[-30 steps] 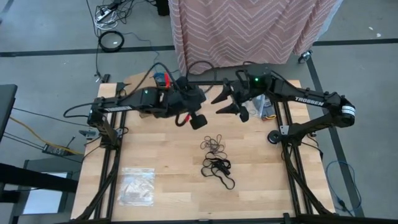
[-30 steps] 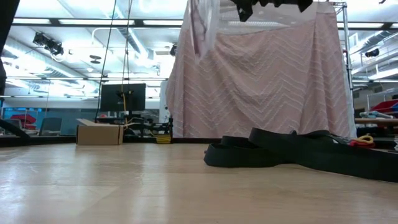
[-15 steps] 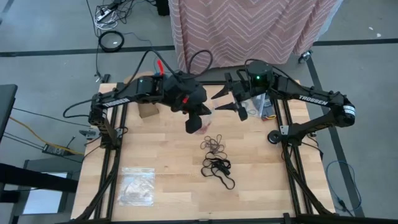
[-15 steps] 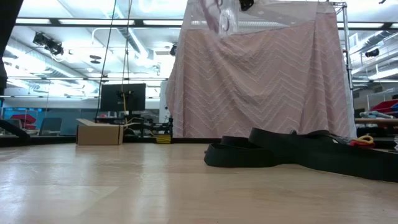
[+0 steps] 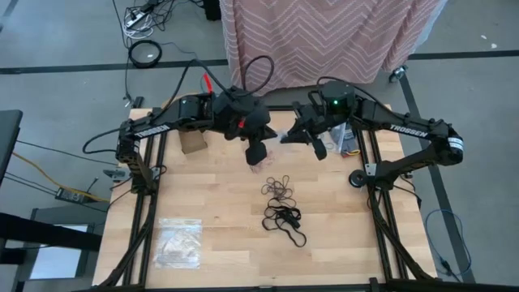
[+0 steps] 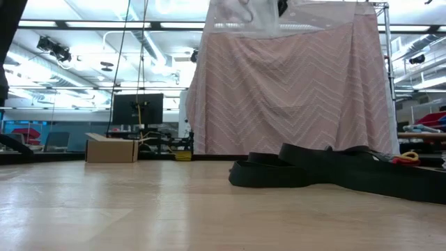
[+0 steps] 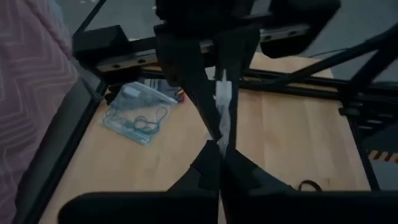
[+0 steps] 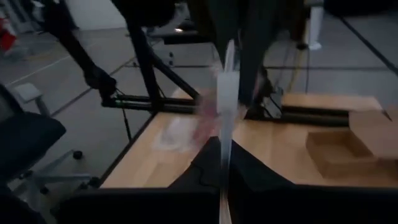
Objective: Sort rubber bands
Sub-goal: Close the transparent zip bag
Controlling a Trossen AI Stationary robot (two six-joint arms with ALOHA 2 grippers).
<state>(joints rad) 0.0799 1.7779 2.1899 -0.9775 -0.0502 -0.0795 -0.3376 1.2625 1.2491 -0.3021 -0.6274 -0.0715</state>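
Holding clear bag (image 5: 276,139) aloft, left gripper (image 5: 261,154) and right gripper (image 5: 285,137) both clamped on it; rubber bands (image 5: 280,203) at 6 o'clock, unsorted.

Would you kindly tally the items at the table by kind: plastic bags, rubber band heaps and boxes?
Clear plastic bags: 3 (held bag, one lying front-left, one by the rail)
Rubber band heaps: 2
Cardboard box: 1
Total: 6
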